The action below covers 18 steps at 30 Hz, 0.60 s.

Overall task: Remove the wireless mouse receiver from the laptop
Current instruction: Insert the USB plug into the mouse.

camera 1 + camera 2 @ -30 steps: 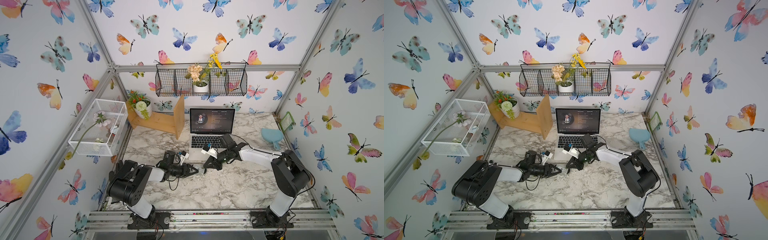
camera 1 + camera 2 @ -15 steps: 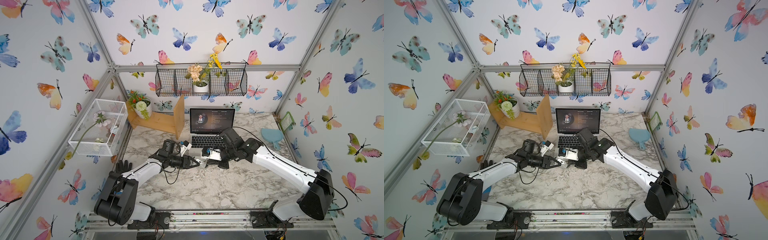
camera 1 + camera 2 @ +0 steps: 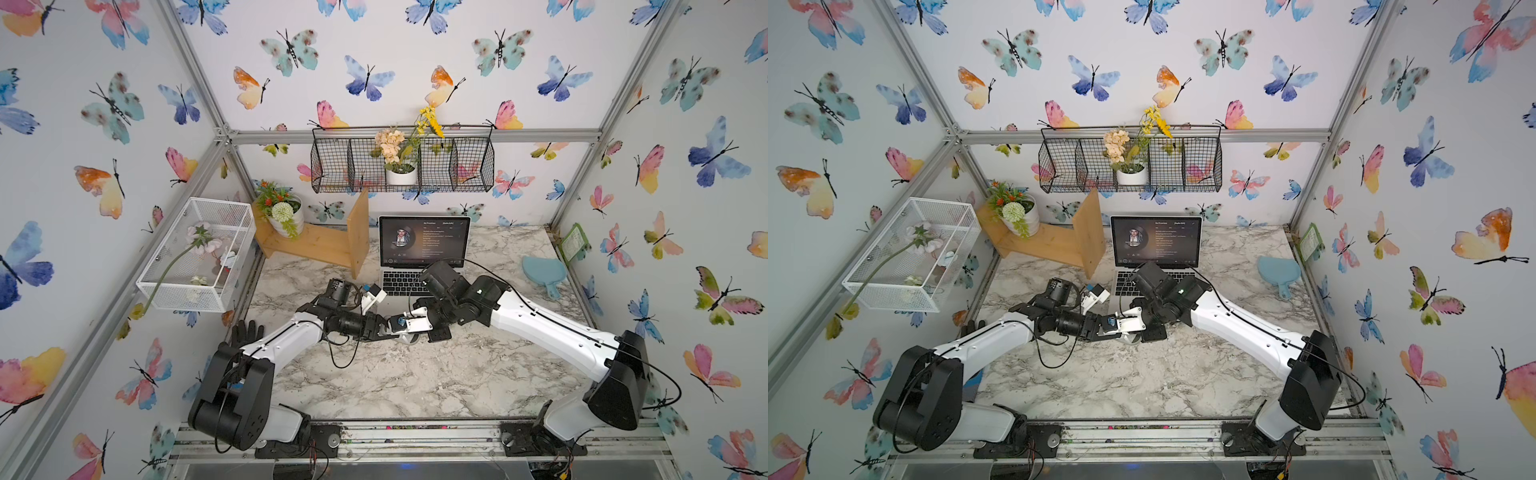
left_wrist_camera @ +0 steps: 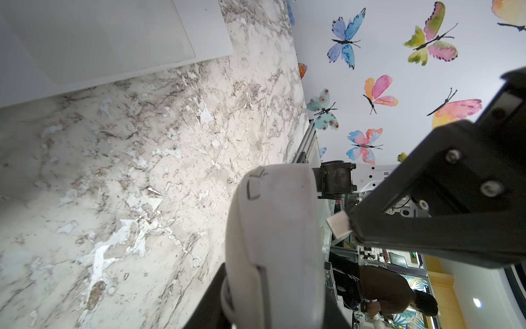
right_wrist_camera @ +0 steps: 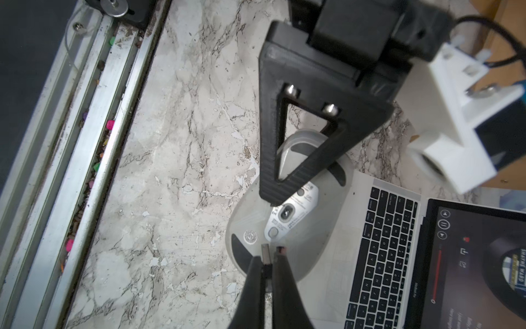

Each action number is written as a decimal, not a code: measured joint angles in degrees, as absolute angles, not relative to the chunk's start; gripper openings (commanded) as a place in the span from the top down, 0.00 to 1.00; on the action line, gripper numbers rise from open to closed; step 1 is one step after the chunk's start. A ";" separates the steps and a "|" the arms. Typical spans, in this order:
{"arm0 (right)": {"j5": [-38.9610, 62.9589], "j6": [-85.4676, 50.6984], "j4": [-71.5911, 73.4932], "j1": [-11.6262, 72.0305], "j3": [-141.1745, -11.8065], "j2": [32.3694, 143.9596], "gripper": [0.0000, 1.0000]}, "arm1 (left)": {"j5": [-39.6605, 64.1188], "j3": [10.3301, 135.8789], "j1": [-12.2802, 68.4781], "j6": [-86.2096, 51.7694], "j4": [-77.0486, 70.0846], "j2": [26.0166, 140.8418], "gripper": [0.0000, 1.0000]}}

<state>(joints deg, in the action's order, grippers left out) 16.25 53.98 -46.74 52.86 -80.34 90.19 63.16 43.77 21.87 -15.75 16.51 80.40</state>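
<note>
Wireless mouse receiver [image 5: 266, 254] sits pinched tight in the right gripper [image 5: 269, 260], clear of the laptop [image 3: 424, 243], just beside the upturned grey mouse [image 5: 313, 256] clamped by the left gripper [image 3: 386, 328], over a chipped marble tabletop [image 3: 395, 374]; butterfly wallpaper [image 3: 374, 62] covers the walls.

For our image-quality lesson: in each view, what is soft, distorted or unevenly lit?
In both top views: even light, wide-lens splay of the frame posts. Left wrist view: the mouse near the lens is soft, the marble table sharper. Right wrist view: the white camera mount is blurred, the laptop keys crisp, its screen glowing.
</note>
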 measured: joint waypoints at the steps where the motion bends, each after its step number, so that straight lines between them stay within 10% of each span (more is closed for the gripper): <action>1: 16.23 54.63 -47.00 52.86 -80.40 90.43 0.98 | 63.37 43.97 21.87 -15.44 17.21 80.40 0.83; 18: 16.08 60.69 -52.40 52.86 -84.84 92.27 0.98 | 65.60 45.43 21.87 -12.88 20.67 80.34 0.84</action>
